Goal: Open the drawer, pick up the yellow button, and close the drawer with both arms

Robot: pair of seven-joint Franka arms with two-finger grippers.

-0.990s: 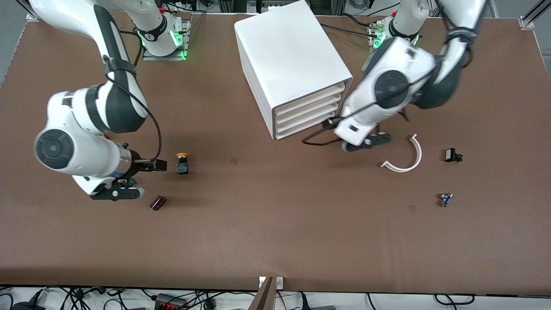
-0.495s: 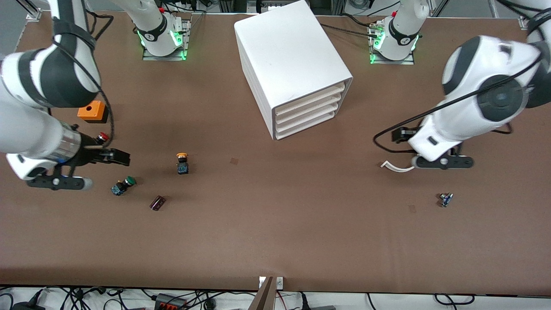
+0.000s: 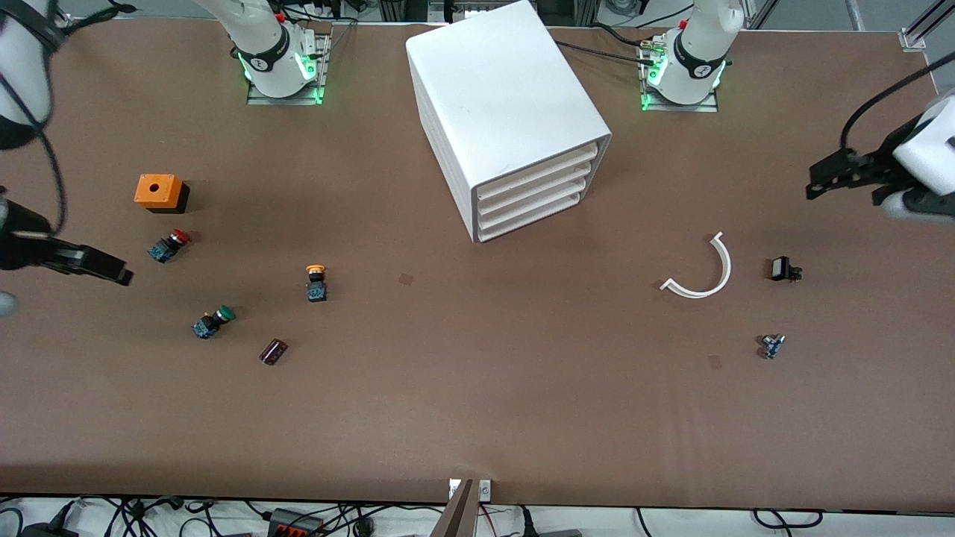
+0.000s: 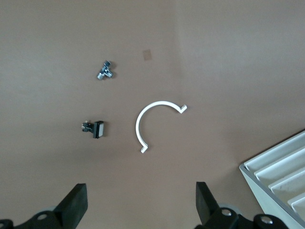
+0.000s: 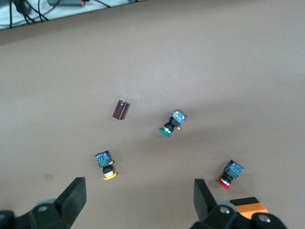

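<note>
Front view shows all four drawers shut in the white cabinet (image 3: 507, 112), the drawer (image 3: 531, 203) fronts facing about five o'clock. The left gripper (image 3: 850, 179), fingers wide apart and empty, hangs over the left arm's end of the table, so the drawer lies toward nine o'clock from it. The button (image 3: 316, 282) already lies on the table, cap toward twelve o'clock, at three o'clock from the open, empty right gripper (image 3: 82, 261), probably the nearer arm.

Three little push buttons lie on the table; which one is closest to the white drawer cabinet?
The yellow-orange-capped button. The red-capped button and green-capped button both lie farther toward the right arm's end.
</note>
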